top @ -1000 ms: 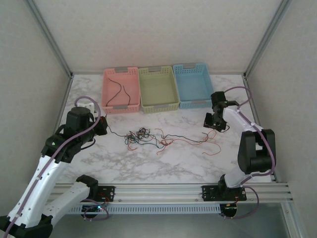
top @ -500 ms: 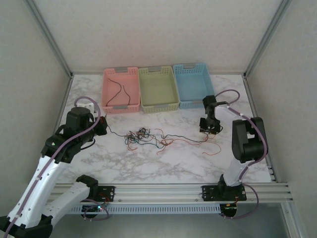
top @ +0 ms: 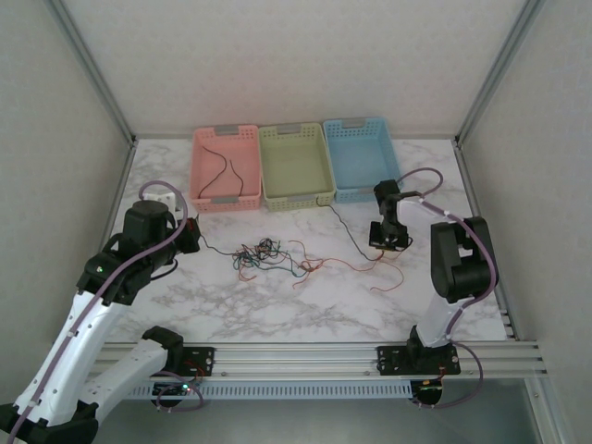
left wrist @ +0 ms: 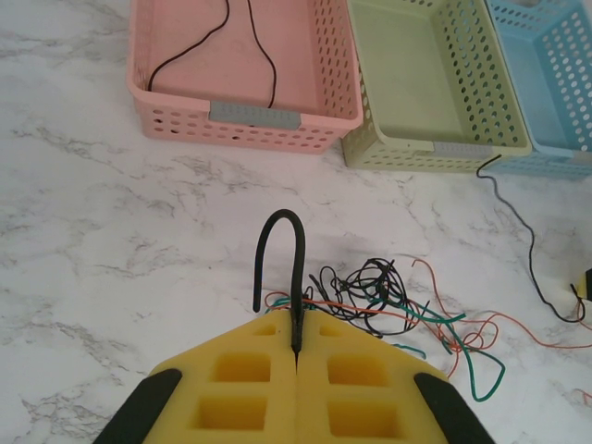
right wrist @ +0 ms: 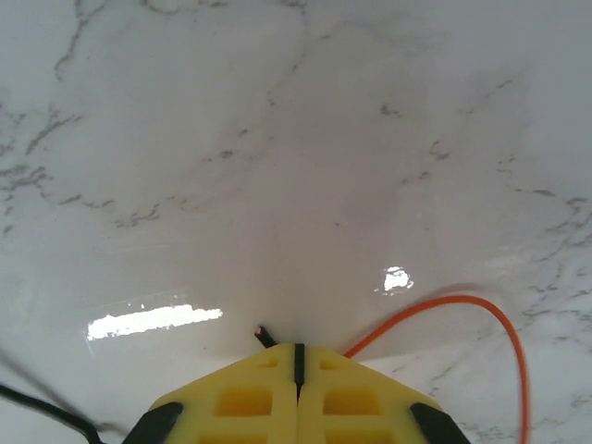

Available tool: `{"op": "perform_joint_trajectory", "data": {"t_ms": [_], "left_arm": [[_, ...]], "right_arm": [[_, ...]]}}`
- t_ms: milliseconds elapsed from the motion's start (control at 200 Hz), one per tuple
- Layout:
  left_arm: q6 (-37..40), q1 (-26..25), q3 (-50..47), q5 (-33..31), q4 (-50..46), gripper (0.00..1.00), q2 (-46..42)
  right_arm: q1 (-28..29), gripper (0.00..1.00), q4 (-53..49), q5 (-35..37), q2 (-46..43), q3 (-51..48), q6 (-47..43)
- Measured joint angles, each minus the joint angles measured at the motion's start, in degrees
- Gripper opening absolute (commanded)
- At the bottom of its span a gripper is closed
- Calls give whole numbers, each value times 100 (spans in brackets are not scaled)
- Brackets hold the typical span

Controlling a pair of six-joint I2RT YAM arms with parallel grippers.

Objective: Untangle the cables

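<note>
Both jaws are pinched tight: your left gripper grips a black cable, your right gripper a dark cable end; the tangled cables lie mid-table, well clear of every edge.

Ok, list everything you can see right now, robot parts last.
table: one, white marble, under everything
pink basket: one, pink, far edge, left of the row
black cables: two, black, inside the pink basket
green basket: one, pale green, middle of the row
blue basket: one, light blue, right of the row
tangle: one, black, green and orange-red, table centre
orange cable: one, orange-red, right of the tangle
loose black cable: one, black, from the green basket's front toward the orange cable
left fingers: one pair, yellow, shut on a black cable end left of the tangle
right fingers: one pair, yellow, shut on a dark cable end
</note>
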Motion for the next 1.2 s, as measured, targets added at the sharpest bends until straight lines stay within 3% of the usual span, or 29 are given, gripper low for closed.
{"op": "perform_joint_trajectory", "data": {"t_ms": [410,490,691,841,1091,1196], "left_arm": [[0,0,0,-70,0,0,-17],[0,0,0,-85,0,0,-17],[0,7,0,-94,0,0,-17],[0,55,-2,-131,0,0,-13],[2,87,-7,-219,-4,0,74],[4,87,-13,-238,-4,0,120]], "right_arm": [[0,0,96,-225,-1860,-90,-7],[2,11,103,-382,-1930,-87,15],[625,38,98,-778,-1266,9,-52],[1250,47,162,-741,-555,398,-343],[1296,48,442,-516,356,874,-804],[1320,39,546,-450,673,973,-955]]}}
